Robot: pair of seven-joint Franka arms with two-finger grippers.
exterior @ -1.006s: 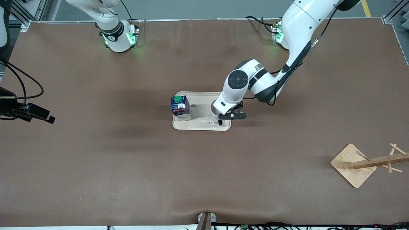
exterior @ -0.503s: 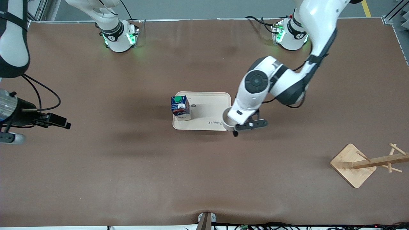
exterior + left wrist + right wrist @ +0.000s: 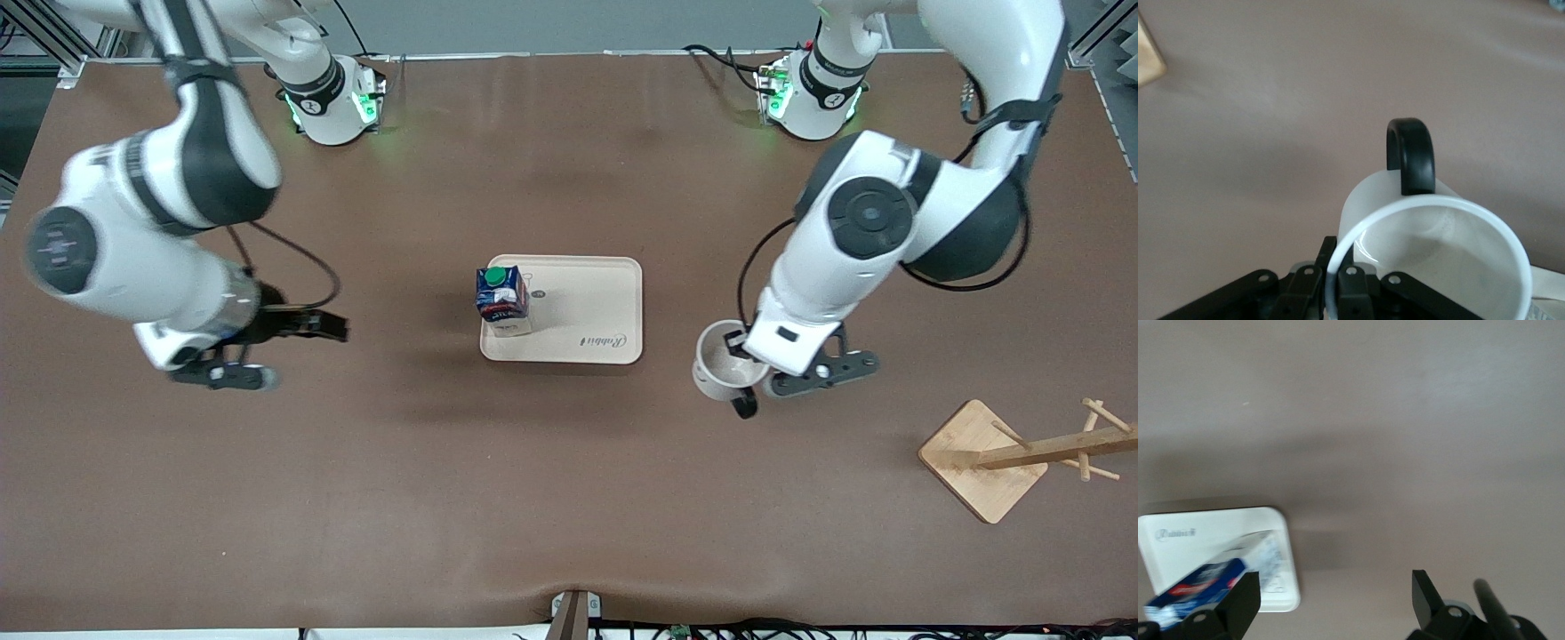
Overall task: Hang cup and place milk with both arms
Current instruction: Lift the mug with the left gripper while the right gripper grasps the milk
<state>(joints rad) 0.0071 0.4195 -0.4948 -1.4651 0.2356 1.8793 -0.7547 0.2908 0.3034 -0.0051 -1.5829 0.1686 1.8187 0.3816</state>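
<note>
The white cup (image 3: 717,363) with its black loop handle (image 3: 743,405) hangs in my left gripper (image 3: 749,372), above the table between the tray and the wooden rack. In the left wrist view the gripper (image 3: 1336,288) is shut on the cup's rim (image 3: 1431,248), one finger inside and one outside, with the handle (image 3: 1410,155) pointing away. The dark-blue milk (image 3: 503,300) with its green cap stands upright on the beige tray (image 3: 578,311). My right gripper (image 3: 298,354) is open and empty over the table toward the right arm's end. Its wrist view shows its spread fingers (image 3: 1243,600) and the milk (image 3: 1198,583).
A wooden mug rack (image 3: 982,458) with pegs stands near the left arm's end of the table, nearer the front camera than the tray. A corner of its base shows in the left wrist view (image 3: 1147,57). The table is covered in brown cloth.
My left gripper has lifted the cup off the tray and carried it toward the rack's end of the table. My right arm has swung in from the table's edge toward the tray.
</note>
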